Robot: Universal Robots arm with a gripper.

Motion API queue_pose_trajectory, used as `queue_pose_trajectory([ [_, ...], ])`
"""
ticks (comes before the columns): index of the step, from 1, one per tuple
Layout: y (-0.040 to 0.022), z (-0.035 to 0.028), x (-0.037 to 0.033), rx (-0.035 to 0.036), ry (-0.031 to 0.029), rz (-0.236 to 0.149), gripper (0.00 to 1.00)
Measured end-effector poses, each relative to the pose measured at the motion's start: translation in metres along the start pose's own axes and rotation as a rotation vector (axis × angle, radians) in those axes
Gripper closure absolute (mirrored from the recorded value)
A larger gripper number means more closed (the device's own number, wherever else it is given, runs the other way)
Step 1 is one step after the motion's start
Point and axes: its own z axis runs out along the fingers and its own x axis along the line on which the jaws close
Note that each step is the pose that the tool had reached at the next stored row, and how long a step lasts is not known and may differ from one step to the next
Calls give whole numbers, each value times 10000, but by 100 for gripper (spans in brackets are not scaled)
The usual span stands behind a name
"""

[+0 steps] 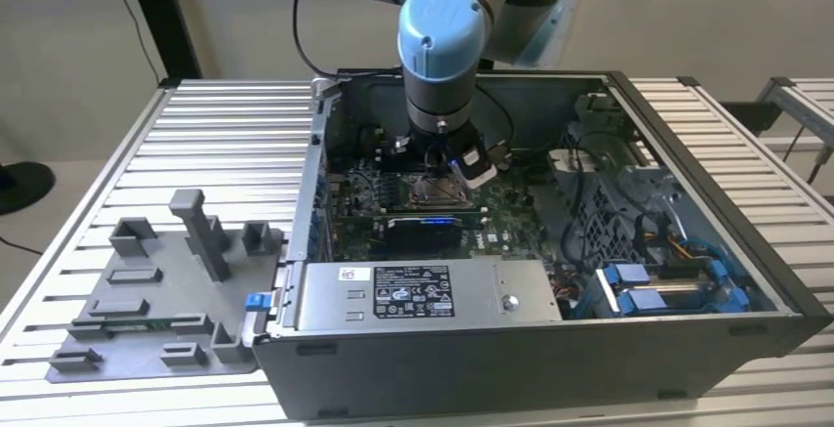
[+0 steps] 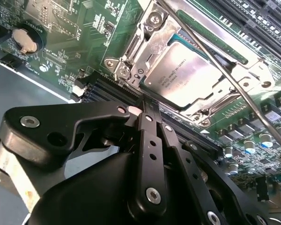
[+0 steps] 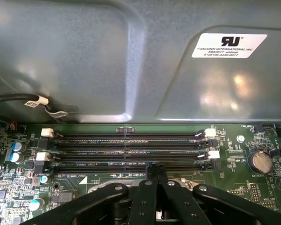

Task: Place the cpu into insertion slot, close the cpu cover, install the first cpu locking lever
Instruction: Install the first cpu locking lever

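One open computer case (image 1: pixel 729 280) sat on one slatted surface (image 1: pixel 209 144), with one grey fixture tray (image 1: pixel 144 349) beside it at the exterior view's left. One robot arm (image 1: pixel 443 46) reached into the case. One cpu (image 2: pixel 189 77) lay in one insertion slot (image 2: pixel 124 63), framed by one cpu cover (image 2: pixel 161 37), and one thin lever rod (image 2: pixel 234 84) crossed it. The first wrist view showed four long memory slots (image 3: pixel 126 145), one round coin battery (image 3: pixel 258 161) and one white label (image 3: pixel 228 45).

Silvery face seen on cpu (image 2: pixel 189 79); silvery metal on cpu cover (image 2: pixel 152 40); circuit board (image 2: pixel 70 28) green (white print scattered); gripper (image 2: pixel 147 124) black.
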Motion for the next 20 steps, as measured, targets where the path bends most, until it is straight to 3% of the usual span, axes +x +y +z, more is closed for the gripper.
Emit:
queue_pose_trajectory([
  [5, -1, 3, -20, -30, -71, -85, 100],
  [9, 0, 5, -36, -83, -163, -184, 100],
  [12, 0, 7, -42, -119, -257, -274, 100],
  [15, -1, 10, -42, -146, -391, -363, 100],
  [20, -5, 11, -42, -151, -403, -368, 100],
])
